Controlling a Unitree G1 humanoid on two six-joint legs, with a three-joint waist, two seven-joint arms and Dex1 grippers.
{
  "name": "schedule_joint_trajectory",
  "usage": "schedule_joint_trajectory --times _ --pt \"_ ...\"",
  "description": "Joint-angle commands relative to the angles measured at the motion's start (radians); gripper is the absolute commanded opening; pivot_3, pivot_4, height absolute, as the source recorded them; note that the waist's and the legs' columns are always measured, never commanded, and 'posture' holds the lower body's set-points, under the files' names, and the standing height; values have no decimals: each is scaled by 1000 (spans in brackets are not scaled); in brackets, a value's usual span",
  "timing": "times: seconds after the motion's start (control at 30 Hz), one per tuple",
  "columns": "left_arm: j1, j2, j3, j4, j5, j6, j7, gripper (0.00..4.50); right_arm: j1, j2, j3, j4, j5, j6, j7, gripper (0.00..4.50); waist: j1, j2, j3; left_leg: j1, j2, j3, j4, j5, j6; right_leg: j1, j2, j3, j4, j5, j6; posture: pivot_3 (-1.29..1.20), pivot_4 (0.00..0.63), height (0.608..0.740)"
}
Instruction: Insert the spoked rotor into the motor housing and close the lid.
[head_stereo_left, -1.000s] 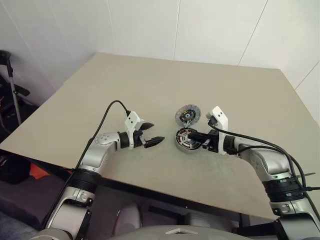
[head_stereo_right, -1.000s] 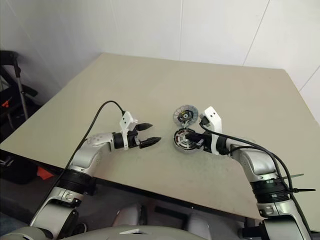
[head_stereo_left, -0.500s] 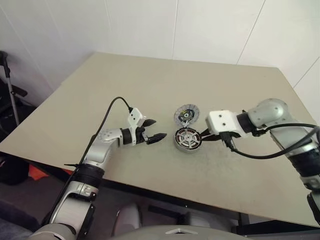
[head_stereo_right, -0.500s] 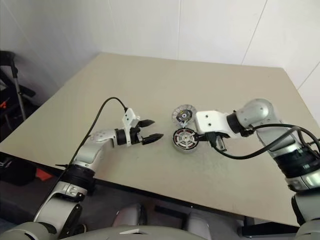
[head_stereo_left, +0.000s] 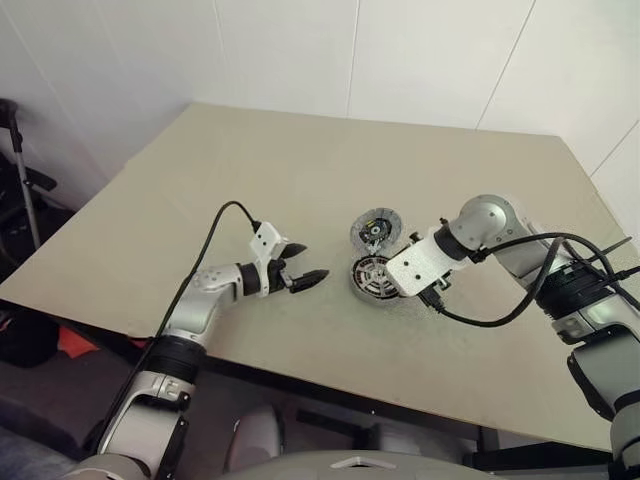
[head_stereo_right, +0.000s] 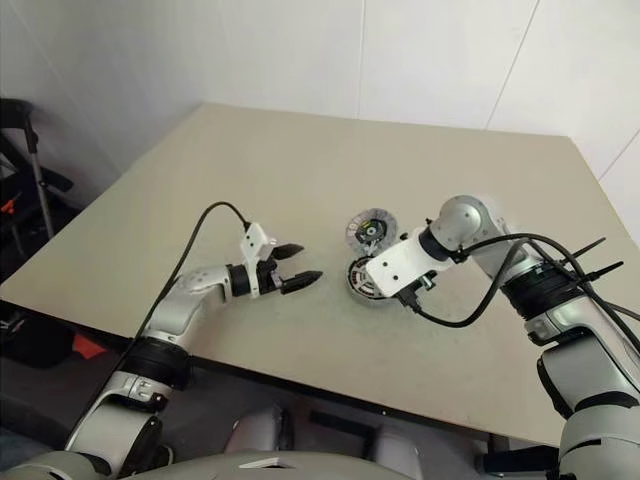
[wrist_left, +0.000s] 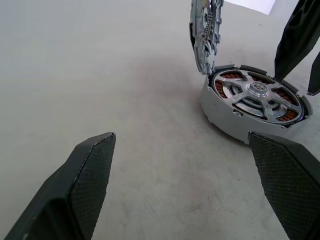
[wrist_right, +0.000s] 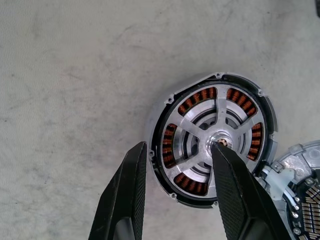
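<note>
spoked rotor (wrist_right: 216, 144) in motor housing (wrist_left: 223, 116), lid (wrist_left: 204, 35) up, left gripper (wrist_left: 185, 185) wide, right gripper (wrist_right: 177, 195) part-open, empty

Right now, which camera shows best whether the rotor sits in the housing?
The right wrist view: it looks straight down on the rotor, seated in the housing. The left wrist view shows it side-on; the head views show it tiny.

Silver-spoked rotor (wrist_right: 215, 145), copper windings (wrist_right: 197, 102), beige table (head_stereo_left: 200, 180)
</note>
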Motion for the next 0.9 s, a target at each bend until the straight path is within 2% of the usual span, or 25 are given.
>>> schedule_joint_trajectory --times 0.03,0.4,0.67,0.8,0.9 --pt "-14 3 13 -39 -8 -4 2 4500 -30 -5 -11 39 -46 -57 -14 2267 -1 0 0 1 1 0 1 0 0 1 0 0 0 0 0 0 0 740" --pt "-22 -5 6 -30 -4 -6 -3 4500 -76 50 5 264 -153 -227 -95 2267 -18 0 0 2 1 0 3 0 0 2 0 0 1 0 0 0 0 740" --pt "-11 2 15 -39 -4 -2 6 4500 -72 75 10 293 -141 -273 -76 2267 -27 0 0 2 1 0 3 0 0 2 0 0 2 0 0 0 0 740" --pt "-11 6 17 -36 -5 -4 11 4500 -57 80 4 269 -115 -267 -52 1390 -27 0 0 3 1 0 3 0 0 2 0 0 2 0 0 0 0 740" --pt "-14 9 18 -31 -5 -6 12 4500 -55 89 -9 261 -108 -272 -65 422 -29 -1 0 3 2 0 3 0 0 3 1 0 2 0 0 0 0 740"
